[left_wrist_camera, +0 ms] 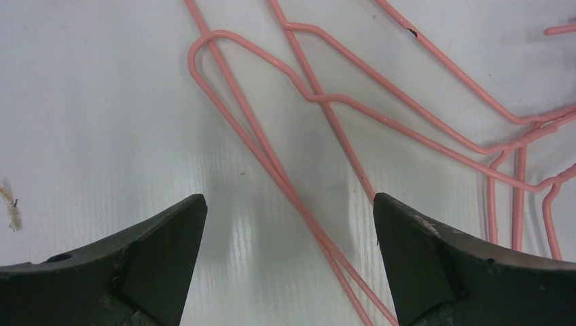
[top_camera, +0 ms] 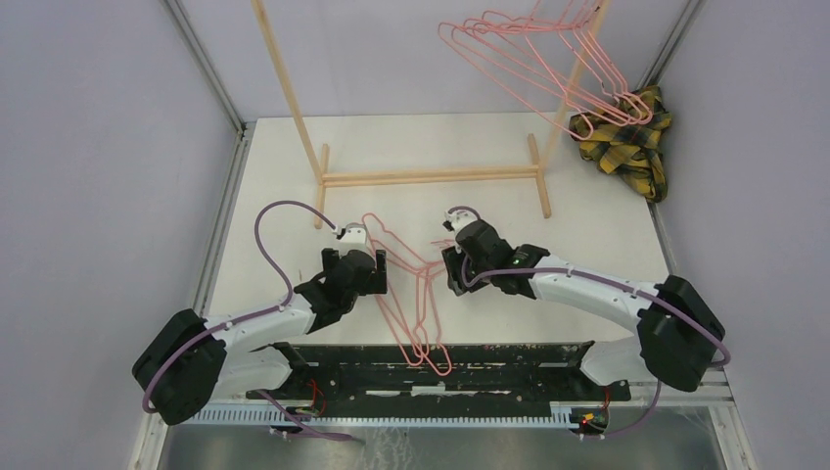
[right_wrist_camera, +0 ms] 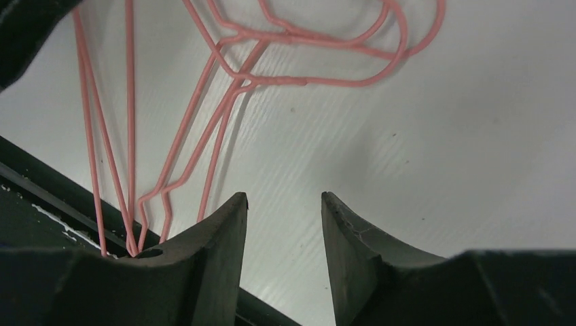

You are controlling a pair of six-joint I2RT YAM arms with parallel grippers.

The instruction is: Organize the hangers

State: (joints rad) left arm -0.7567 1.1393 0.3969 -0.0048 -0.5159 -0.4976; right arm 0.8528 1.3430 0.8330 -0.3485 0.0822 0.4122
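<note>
1. Top external view: pink wire hangers lie tangled on the white table; other hangers hang on the wooden rack.
2. Left gripper, spread wide, hovers over the tangle.
3. Right gripper sits beside it, jaws apart, gripping nothing.

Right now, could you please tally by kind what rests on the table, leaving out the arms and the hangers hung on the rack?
Pink hangers lying flat: 3
Wooden rack: 1
Plaid cloth: 1
Total: 5
</note>
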